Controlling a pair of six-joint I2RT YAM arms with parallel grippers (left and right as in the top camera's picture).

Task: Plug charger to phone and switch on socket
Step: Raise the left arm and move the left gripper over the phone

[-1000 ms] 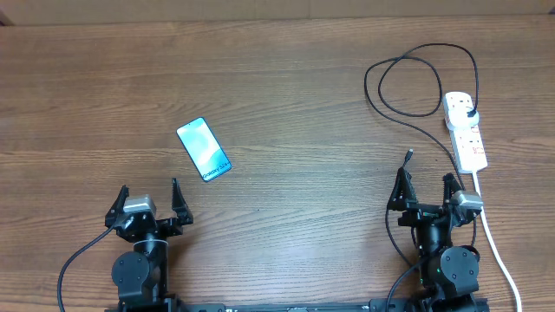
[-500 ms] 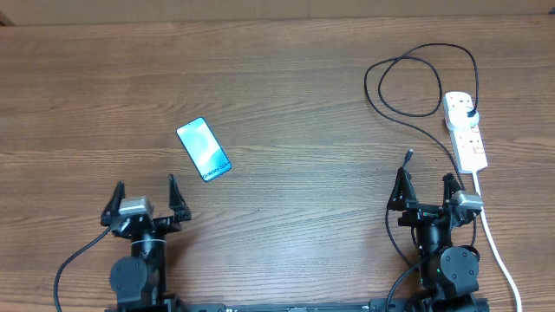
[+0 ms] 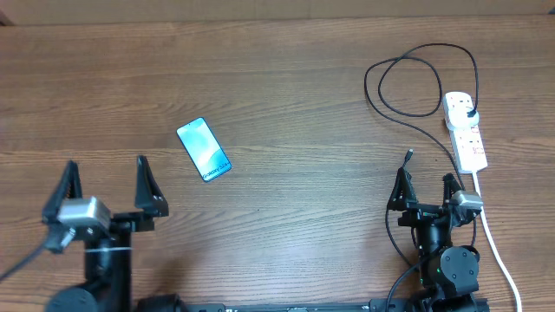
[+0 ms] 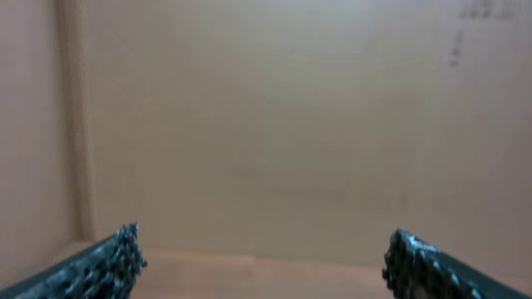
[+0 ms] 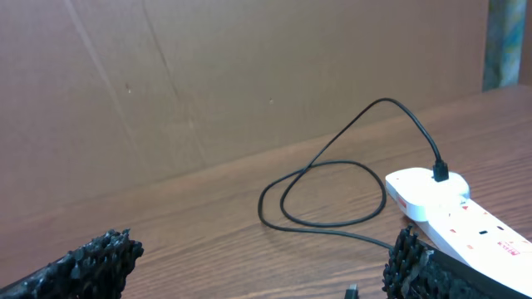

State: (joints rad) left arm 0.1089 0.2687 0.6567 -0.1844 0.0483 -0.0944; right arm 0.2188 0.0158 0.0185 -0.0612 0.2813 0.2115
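Observation:
The phone lies screen-up on the wooden table, left of centre. The white socket strip lies at the right; it also shows in the right wrist view. The black charger cable loops from its plug in the strip, and its connector tip rests on the table just ahead of my right gripper, which is open and empty. The tip also shows in the right wrist view. My left gripper is open and empty, raised, left of and nearer than the phone.
The strip's thick white lead runs toward the front edge past the right arm's base. A brown cardboard wall stands along the far edge of the table.
My left arm has risen and swung left, so its gripper looks larger and sits farther left. The right arm, phone, cable and strip have not moved.

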